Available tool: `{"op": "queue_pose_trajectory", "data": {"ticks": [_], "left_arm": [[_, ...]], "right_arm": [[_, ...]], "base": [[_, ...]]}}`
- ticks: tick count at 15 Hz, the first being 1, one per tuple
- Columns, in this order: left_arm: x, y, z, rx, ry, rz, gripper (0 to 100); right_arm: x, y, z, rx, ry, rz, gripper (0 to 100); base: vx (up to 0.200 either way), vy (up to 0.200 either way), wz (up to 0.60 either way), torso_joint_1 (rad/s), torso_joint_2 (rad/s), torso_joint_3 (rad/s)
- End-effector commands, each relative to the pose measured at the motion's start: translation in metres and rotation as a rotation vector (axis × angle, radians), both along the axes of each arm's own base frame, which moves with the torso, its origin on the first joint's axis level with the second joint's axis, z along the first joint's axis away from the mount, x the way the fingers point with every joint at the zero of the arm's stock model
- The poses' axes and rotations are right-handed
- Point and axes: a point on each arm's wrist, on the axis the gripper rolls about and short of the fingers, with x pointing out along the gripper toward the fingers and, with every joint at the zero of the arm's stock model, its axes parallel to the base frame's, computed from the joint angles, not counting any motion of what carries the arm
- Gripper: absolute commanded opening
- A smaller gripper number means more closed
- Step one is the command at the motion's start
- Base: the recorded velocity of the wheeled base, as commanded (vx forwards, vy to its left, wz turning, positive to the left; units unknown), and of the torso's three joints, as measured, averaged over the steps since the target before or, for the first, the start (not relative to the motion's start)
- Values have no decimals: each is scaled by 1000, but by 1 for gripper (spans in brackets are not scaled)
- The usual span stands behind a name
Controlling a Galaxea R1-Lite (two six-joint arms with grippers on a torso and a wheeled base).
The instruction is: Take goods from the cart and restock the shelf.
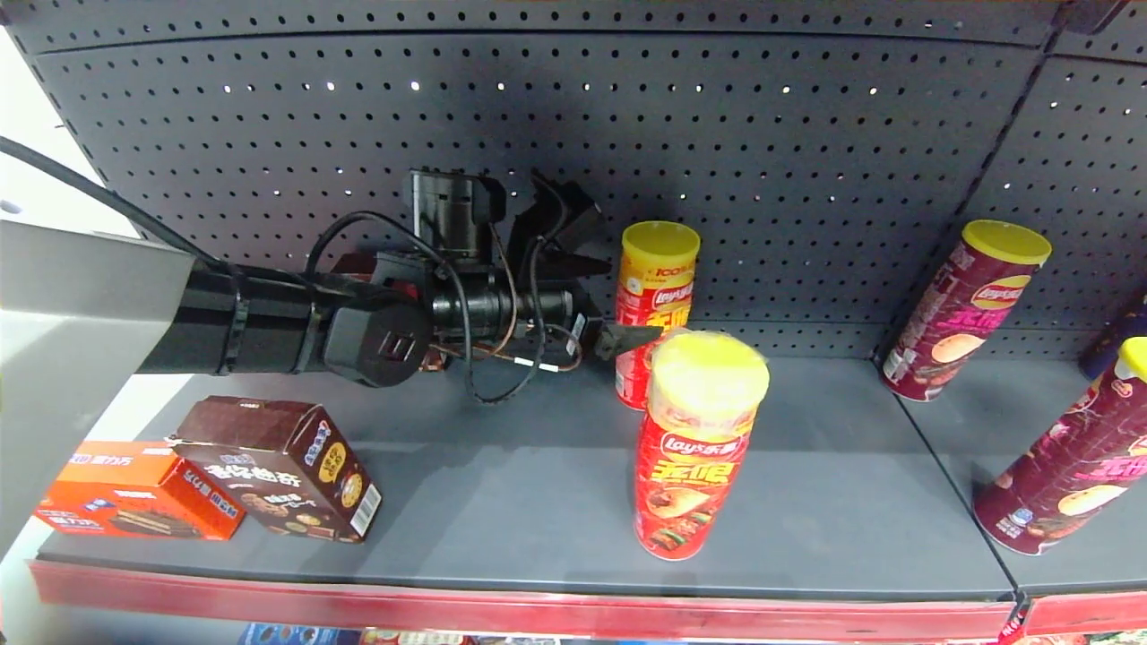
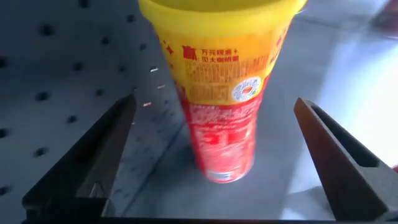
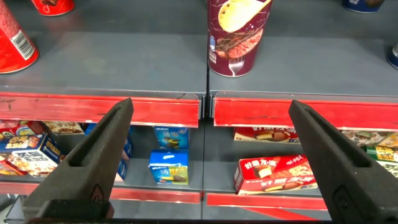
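A: Head view first. What do we log?

B: The left gripper (image 1: pixel 602 300) sits deep over the shelf (image 1: pixel 502 528), at the rear red can (image 1: pixel 657 296). That can stands upright close to the pegboard (image 1: pixel 717 134). A front red can (image 1: pixel 703 439) stands upright nearer the edge, apart from it. A brown box (image 1: pixel 287 470) and an orange box (image 1: pixel 134 491) lie at the robot's left. A maroon can (image 1: pixel 968 309) is off to the right.

A: Left wrist view?

B: Jaws wide apart, one finger (image 2: pixel 93 162) on each side of the rear red can (image 2: pixel 221 93), neither touching it. The can rests on the shelf on its own.

A: Right wrist view?

B: The right gripper (image 3: pixel 211 104) is spread open with nothing between the jaws, out in front of the shelf edge. A maroon can (image 3: pixel 236 37) stands above, and boxed goods (image 3: pixel 273 174) sit on the tier below.

A: Progress?

B: We judge two red cans shelved, the rear one as good as placed. The left arm has not yet backed out. Much bare shelf remains, so we expect more trips to the cart. What the cart holds we cannot tell.
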Motion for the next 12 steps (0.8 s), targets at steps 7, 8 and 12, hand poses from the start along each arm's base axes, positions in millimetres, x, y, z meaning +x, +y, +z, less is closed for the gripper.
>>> {"op": "queue_pose_trajectory", "data": {"ticks": [7,8,12], "left_arm": [[4,2,-4,70,-48,153,100],[4,2,-4,72,-49,166,100],[3,3,-5,95,-68,177,100]], "right_arm": [[0,0,0,0,1,1,100],[0,0,0,-1,1,1,100],[0,0,0,-1,3,1,100]], "base": [[0,0,0,0,0,0],[0,0,0,0,0,0],[0,0,0,0,0,0]]}}
